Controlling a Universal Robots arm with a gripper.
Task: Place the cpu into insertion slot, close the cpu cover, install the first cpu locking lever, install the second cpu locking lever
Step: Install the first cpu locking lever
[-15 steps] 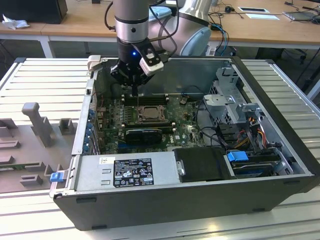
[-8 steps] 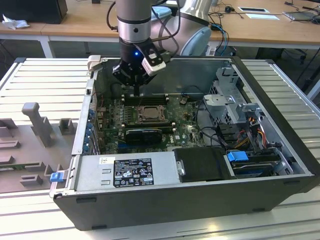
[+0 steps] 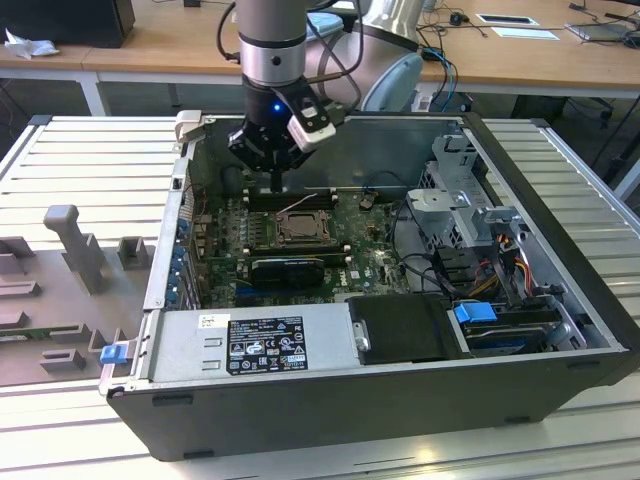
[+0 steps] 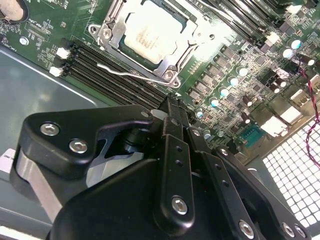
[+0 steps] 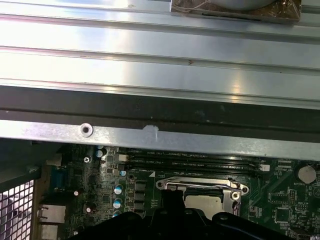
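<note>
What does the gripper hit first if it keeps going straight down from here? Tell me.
Probably the motherboard beside the memory slots, just short of the insertion slot, whose cpu cover lies over the cpu. The gripper points down there, though depth is hard to judge.

Cpu (image 4: 150, 37): pale silvery-white square, lying flat, seated in the insertion slot (image 3: 297, 229) near the middle of the green motherboard inside the open computer case. Cpu cover (image 4: 172, 59): silvery metal frame, lowered flat around the chip, whose face shows through the square cut-out. A thin wire lever (image 4: 122, 70) sticks up at an angle from the insertion slot's corner, over the black memory slots.
</note>
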